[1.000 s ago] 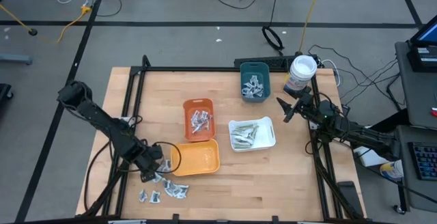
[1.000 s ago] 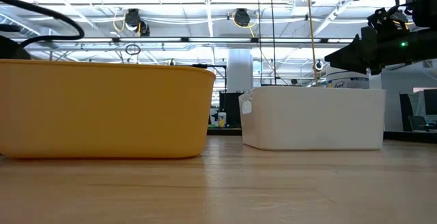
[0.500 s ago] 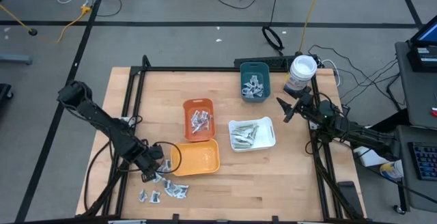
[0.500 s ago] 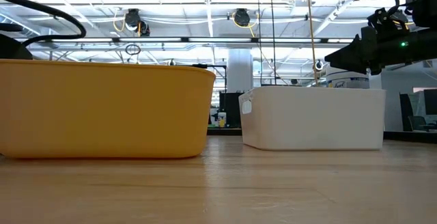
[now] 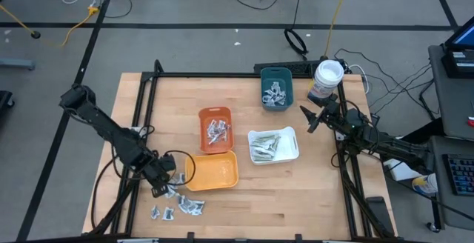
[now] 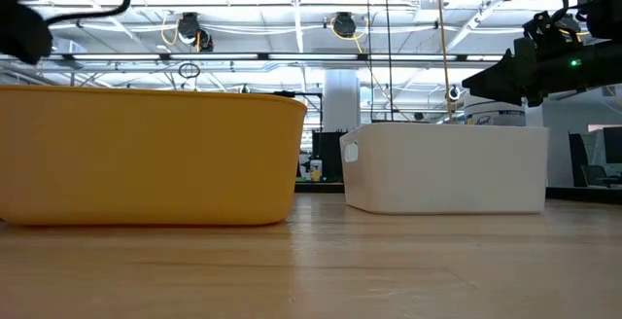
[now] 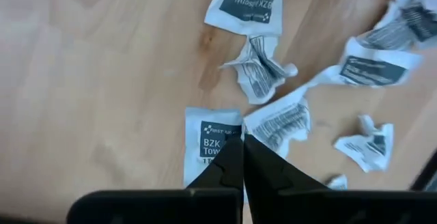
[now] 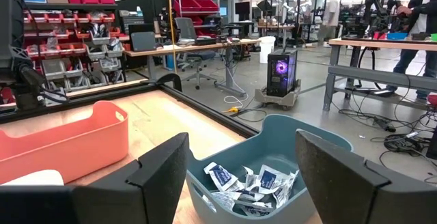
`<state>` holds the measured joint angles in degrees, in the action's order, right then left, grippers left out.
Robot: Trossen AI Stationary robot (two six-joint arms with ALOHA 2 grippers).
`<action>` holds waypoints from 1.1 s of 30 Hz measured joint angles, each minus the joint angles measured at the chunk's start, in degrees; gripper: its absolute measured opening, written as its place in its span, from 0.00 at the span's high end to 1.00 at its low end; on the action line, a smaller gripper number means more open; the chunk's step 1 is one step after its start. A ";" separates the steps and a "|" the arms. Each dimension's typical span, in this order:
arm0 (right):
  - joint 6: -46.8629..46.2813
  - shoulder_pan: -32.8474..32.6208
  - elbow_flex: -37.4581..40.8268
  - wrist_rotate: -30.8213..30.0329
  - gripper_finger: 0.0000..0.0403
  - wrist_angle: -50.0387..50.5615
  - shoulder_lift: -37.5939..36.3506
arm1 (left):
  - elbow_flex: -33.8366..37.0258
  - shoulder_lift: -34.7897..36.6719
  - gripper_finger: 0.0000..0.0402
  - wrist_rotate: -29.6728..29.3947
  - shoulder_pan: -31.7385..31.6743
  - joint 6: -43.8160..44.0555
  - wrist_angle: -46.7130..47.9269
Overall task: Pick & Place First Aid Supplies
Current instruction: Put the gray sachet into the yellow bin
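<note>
Loose silvery-white sachets point(image 5: 178, 204) lie in a pile on the wood near the table's near left corner. My left gripper point(image 5: 158, 189) is over the pile, pointing down, its fingers shut point(image 7: 242, 141) where a blue-marked sachet point(image 7: 210, 149) meets a crumpled one point(image 7: 280, 120). My right gripper point(image 5: 306, 121) hovers open at the far right, beside the teal tray point(image 5: 276, 76). In its wrist view the right gripper point(image 8: 239, 176) looks over that tray's sachets point(image 8: 249, 183). My left gripper closes its two fingertips on the blue-marked sachet's edge point(image 7: 235, 134), coming from above and pointing down. The fingers hide the rest of that edge. I cannot tell whether the sachet is lifted or lies on the wood.
A yellow tray point(image 5: 231, 170) stands just right of the left gripper. Farther back are an orange tray point(image 5: 201, 117) with sachets and a white tray point(image 5: 295, 145) with slim strips. A white tub point(image 5: 326, 80) stands at the far right. Bare wood lies along the near edge.
My left arm has risen a little: in the low view its dark part at the upper left has gone upward. The packets and trays lie as before.
</note>
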<state>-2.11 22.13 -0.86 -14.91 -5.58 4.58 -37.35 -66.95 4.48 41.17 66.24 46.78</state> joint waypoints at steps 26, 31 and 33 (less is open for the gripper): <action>0.00 0.02 0.01 0.02 0.35 0.02 -0.01 | -29.61 -14.59 1.00 3.64 -13.82 -21.70 23.87; 0.00 0.00 0.02 0.02 0.35 0.02 -0.02 | -37.73 -21.36 1.00 4.77 -17.73 -26.58 24.34; -0.01 0.02 0.02 0.00 0.35 0.02 -0.02 | -40.80 -23.75 1.00 5.02 -19.08 -28.08 24.20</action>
<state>-2.12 22.15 -0.84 -14.91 -5.56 4.56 -78.14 -90.69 9.51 22.08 38.16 70.98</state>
